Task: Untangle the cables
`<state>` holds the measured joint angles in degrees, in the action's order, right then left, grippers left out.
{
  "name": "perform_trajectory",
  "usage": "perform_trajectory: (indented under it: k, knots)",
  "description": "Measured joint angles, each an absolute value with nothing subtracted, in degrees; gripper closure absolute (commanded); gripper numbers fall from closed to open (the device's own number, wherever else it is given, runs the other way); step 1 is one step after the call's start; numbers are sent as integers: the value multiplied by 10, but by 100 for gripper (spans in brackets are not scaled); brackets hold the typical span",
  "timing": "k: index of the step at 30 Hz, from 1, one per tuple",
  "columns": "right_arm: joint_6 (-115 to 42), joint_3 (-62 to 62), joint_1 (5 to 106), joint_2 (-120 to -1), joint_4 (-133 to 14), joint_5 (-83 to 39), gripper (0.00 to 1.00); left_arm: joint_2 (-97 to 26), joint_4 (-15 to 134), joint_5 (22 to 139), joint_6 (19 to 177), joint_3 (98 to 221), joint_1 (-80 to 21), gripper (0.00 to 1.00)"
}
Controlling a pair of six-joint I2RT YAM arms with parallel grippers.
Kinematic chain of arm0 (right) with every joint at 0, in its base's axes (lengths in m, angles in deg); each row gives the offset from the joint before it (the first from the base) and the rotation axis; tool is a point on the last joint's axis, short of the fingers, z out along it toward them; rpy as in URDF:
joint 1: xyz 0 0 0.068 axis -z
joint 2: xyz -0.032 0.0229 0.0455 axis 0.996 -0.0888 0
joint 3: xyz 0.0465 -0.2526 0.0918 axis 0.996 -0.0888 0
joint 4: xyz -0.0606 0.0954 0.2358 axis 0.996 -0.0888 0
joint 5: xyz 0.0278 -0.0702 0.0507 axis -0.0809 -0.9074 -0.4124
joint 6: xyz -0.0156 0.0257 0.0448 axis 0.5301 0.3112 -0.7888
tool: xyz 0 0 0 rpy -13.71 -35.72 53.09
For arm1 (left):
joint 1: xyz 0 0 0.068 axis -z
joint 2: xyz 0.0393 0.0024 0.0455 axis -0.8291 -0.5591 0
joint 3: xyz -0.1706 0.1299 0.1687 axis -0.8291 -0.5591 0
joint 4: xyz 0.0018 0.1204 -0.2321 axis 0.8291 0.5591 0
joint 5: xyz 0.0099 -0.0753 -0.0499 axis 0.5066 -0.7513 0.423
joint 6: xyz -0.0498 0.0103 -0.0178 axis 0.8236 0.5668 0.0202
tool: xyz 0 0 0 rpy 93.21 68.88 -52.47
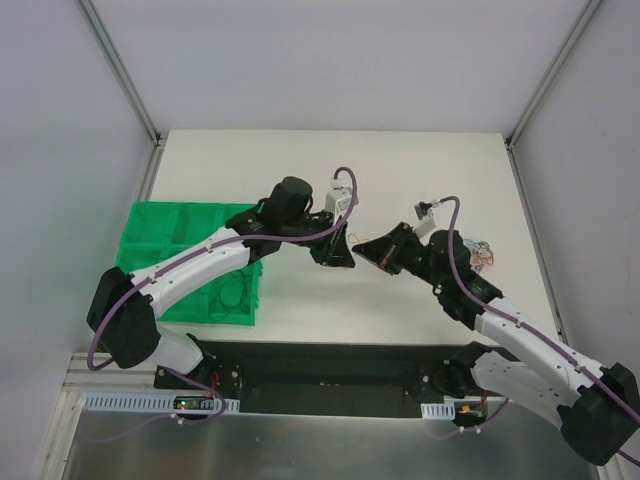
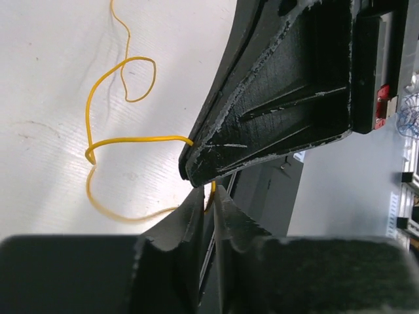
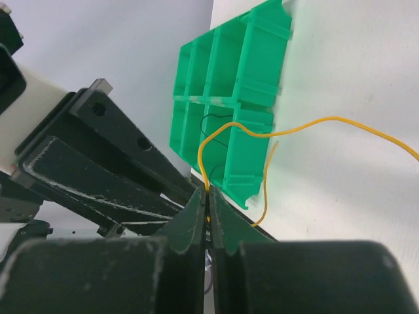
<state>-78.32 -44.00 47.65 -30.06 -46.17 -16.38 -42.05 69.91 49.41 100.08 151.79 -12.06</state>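
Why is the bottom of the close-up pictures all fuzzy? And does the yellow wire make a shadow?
Left wrist view: the left tool is too near the lens, so its base blurs; the yellow wire is sharp and casts a faint grey shadow. Right wrist view: the right tool blurs likewise. Top view: evenly lit.

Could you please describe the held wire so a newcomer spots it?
Right of the green bin, the left gripper and right gripper meet tip to tip. Both pinch the yellow wire, which loops over the white table; the bin's wire is dark.
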Motion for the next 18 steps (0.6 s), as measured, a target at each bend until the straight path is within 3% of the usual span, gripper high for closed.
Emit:
perform_trajectory:
  k: [5,6,10,15,18]
  knots:
    - [-769,-440,475,-293,-477,-187,61,-415,706,508,973,1517,-113,100]
    - [-759,-439,476,-287,-491,-193,49,-408,707,519,966,1514,-109,100]
    - [-673,-389,509,-250,-656,-271,13,-354,716,569,938,1496,-102,100]
    - [-589,-344,638,-210,-806,-354,6,-282,714,618,919,1492,-94,100]
    - [-560,-346,737,-206,-860,-358,7,-257,709,628,915,1492,-92,100]
